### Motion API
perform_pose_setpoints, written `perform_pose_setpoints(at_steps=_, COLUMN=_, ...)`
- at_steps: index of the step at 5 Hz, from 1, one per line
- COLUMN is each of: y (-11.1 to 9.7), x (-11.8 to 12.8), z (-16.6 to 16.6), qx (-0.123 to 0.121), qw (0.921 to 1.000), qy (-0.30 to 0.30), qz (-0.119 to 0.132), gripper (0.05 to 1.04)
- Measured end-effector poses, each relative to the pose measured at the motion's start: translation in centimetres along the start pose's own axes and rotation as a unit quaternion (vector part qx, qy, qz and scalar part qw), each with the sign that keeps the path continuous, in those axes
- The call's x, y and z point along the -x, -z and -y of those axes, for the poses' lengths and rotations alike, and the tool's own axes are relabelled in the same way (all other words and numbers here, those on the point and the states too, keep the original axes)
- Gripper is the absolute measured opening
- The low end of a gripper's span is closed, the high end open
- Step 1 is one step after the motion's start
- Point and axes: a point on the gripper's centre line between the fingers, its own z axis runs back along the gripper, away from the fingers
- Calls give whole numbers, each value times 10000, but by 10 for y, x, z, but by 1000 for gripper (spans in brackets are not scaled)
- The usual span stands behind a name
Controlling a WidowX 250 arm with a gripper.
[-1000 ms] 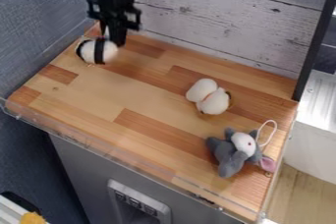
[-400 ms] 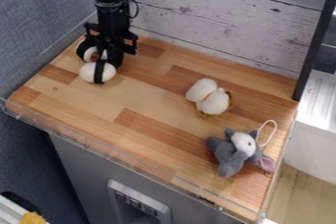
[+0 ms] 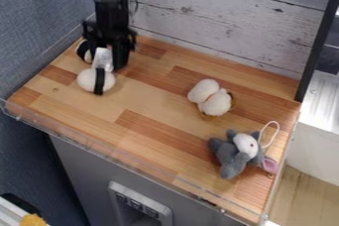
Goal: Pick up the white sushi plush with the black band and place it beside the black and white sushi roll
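My gripper (image 3: 112, 57) hangs low at the back left of the wooden surface, right over two black-and-white plush toys (image 3: 86, 80). A rounded white one with a black band lies just in front of the gripper, and the other shows behind, to the left. A pale, shiny patch shows between the band and the gripper. Whether either toy is held cannot be told. Right of centre lies a white plush toy (image 3: 204, 90) with two round lobes. A grey plush mouse (image 3: 237, 153) with a white face, pink ear and string loop lies at the front right.
The wooden surface (image 3: 142, 98) has a clear raised edge (image 3: 86, 145) along its front. A whitewashed plank wall (image 3: 218, 22) stands behind it, with a blue-grey wall (image 3: 43, 27) on the left. A black upright post (image 3: 319, 41) rises at the back right corner.
The gripper has come down and slightly forward over the black-and-white toys. The banded white one has shifted toward the front edge. The two toys on the right have stayed put.
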Motion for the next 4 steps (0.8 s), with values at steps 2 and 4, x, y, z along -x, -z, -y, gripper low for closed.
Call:
perform_pose_setpoints(at_steps=2, y=-52, x=1, z=-6, qx=-6, qw=10000, qy=81, qz=-21, gripper=999)
perform_pose_setpoints(at_steps=4, y=-75, x=-13, z=56, qx=-110, qw=9997, qy=202, qz=29, gripper=999)
